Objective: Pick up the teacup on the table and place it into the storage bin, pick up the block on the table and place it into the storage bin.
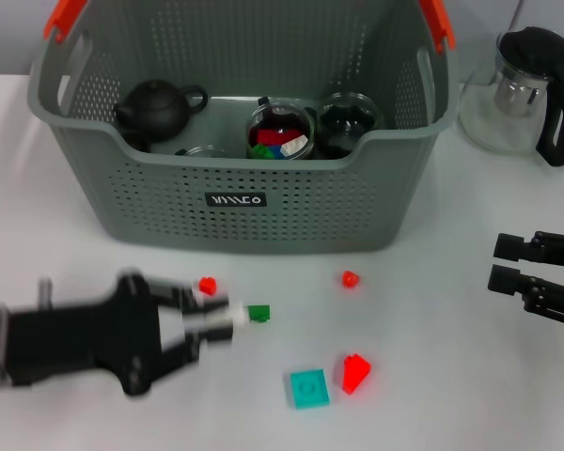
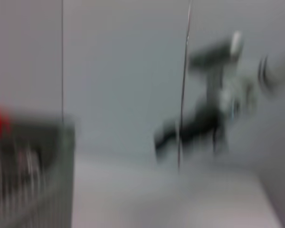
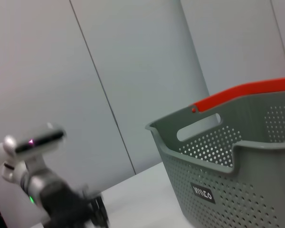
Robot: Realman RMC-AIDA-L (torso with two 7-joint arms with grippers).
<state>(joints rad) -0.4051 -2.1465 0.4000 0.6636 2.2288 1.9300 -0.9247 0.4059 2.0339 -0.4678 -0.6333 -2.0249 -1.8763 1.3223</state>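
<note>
Outside the grey perforated plastic storage bin [image 1: 263, 202], five small blocks lie on the white table [image 1: 432, 395].
Three red blocks [image 1: 355, 372], one teal square block [image 1: 309, 388], one green block [image 1: 258, 313] just beyond the left gripper [image 1: 227, 319], fingers nearly closed; right gripper [image 1: 504, 263] idles open, well right.

We see the left gripper [image 1: 227, 318] smeared by blur in the head view, but we can see its fingers do not grip the green block [image 1: 258, 313]. The right gripper [image 1: 508, 263] is cut by the frame edge. The left wrist view is wholly blurred; the storage bin [image 2: 33, 175] is only a grey smear.
</note>
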